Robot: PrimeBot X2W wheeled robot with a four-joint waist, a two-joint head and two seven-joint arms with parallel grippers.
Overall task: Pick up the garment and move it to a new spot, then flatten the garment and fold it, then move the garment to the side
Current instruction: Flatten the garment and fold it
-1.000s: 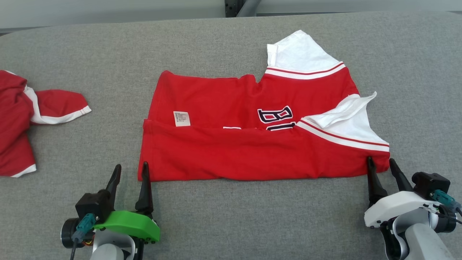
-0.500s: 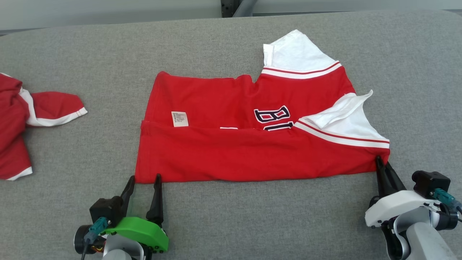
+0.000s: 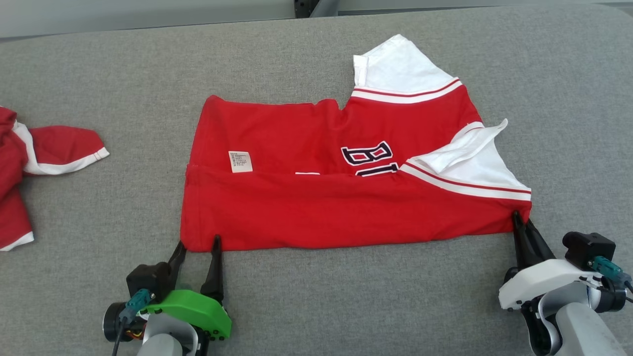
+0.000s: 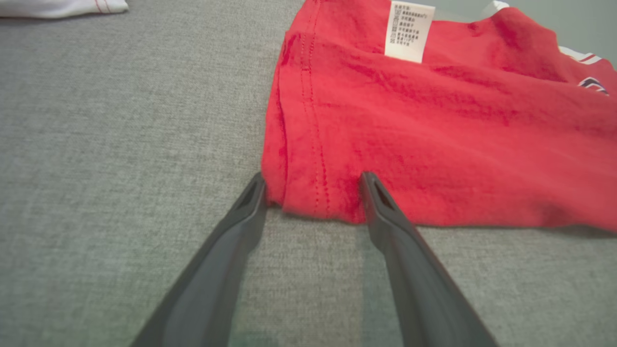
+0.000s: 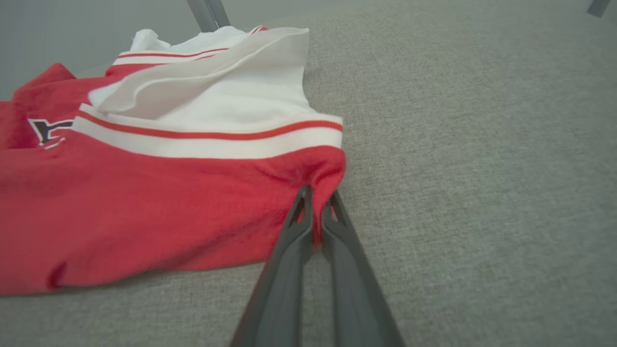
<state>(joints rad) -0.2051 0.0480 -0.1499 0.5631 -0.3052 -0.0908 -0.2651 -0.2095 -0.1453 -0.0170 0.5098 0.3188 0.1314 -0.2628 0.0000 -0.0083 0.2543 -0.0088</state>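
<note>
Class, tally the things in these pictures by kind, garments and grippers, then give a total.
Garments: 2, the folded shirt and a second garment at the left.
Grippers: 2, the left gripper and the right gripper.
Total: 4

Bright, soft, even light covers the grey bench [image 3: 316,296]. Shadows are faint: a thin dark line under the garment's [image 4: 434,144] near hem. The head view is sharp. In the left wrist view the left gripper's [image 4: 312,180] fingers [image 4: 212,279] blur toward the bottom edge, and the far background is soft.
</note>
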